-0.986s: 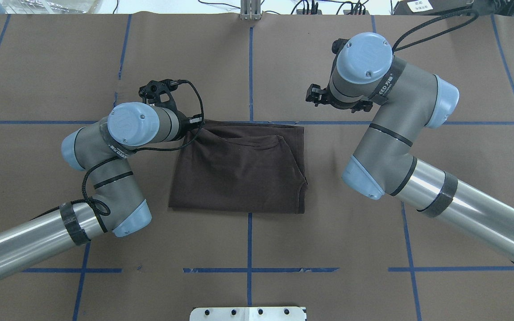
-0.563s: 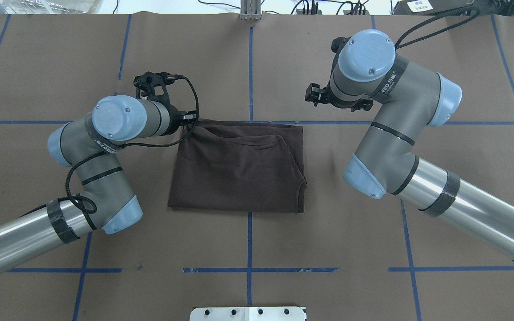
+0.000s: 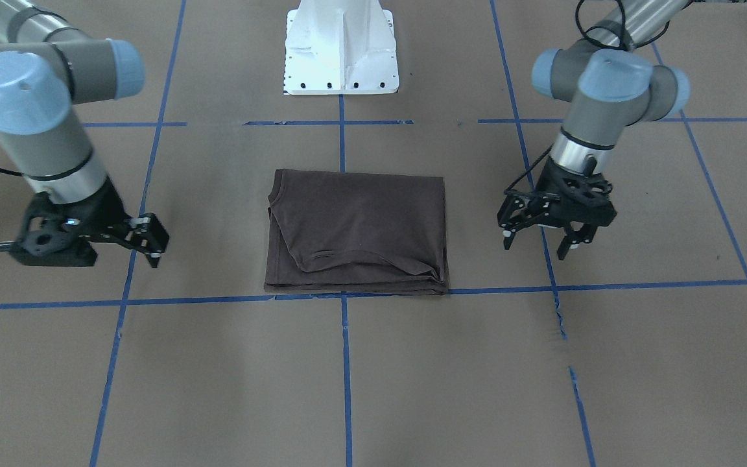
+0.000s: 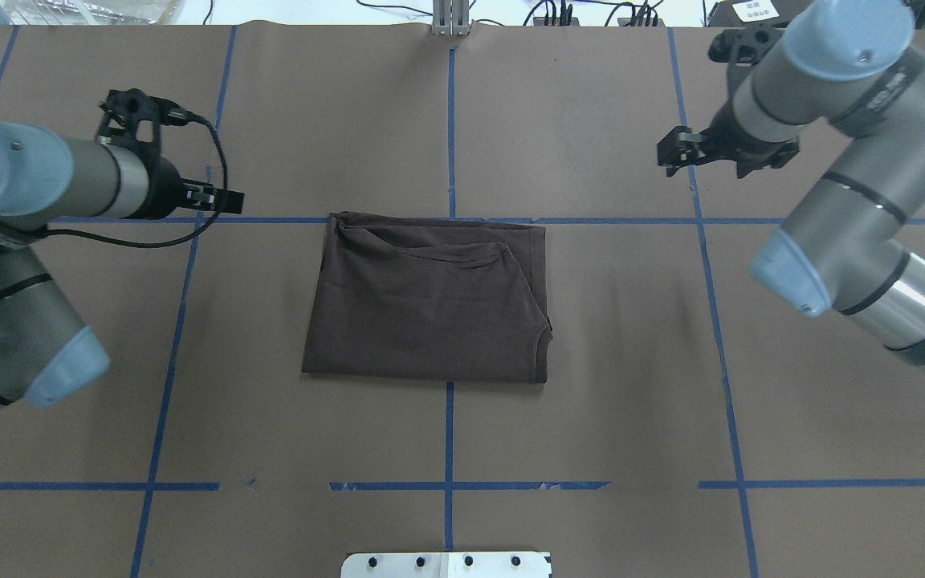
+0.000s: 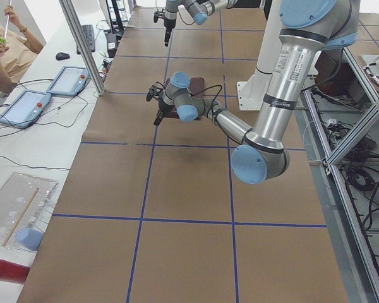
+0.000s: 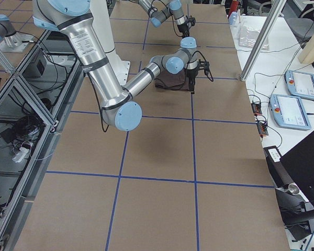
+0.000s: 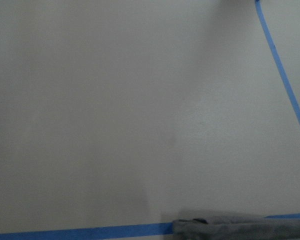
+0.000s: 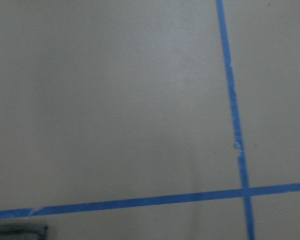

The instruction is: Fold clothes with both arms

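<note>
The folded dark brown T-shirt (image 4: pixel 430 301) lies flat at the middle of the worktop (image 4: pixel 591 433), well apart from both sets of jaws. Near its far edge, toward the worktop's left edge, the jaws of the left arm (image 4: pixel 45 181) hang spread and empty. Farther back, toward the right edge, those of the right arm (image 4: pixel 832 136) are also spread and empty.

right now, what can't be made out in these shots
- Shirt lettering and tags: seen in no view, perhaps folded inside.
- Both wrist views: blurred; a grey strip at the left one's bottom edge is cut off and unidentifiable.
- Left side view: the left arm covers most of the shirt, which is tiny there.
- Front view: the right tool is side-on, so its gap is hidden.
</note>
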Robot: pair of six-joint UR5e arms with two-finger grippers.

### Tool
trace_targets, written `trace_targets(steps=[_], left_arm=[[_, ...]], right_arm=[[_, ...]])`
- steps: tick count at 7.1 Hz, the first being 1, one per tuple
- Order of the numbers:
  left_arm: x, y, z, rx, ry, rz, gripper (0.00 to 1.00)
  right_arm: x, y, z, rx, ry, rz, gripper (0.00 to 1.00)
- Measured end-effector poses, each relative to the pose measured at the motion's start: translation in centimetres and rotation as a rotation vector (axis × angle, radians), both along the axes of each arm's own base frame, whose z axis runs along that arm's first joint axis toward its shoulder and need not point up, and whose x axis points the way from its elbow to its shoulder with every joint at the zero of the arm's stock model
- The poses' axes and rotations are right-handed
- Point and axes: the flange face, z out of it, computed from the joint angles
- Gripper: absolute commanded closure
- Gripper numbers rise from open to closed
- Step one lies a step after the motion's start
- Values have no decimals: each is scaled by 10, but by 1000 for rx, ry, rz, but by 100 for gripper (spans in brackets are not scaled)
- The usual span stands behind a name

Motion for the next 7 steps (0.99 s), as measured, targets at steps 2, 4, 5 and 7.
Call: trace_targets(steps=[2, 4, 5, 7], left_arm=[[-118, 4, 57, 79, -115, 105, 0], [-211, 24, 136, -32, -81, 202, 0], [-253, 29, 183, -119, -61, 174, 0], [-321, 46, 240, -191, -30, 133, 0]], right_arm=[[154, 8, 113, 52, 55, -152, 0], [245, 63, 217, -31, 66, -177, 0], [270, 90, 258, -104, 67, -154, 0], [306, 114, 287, -170, 32, -92, 0]])
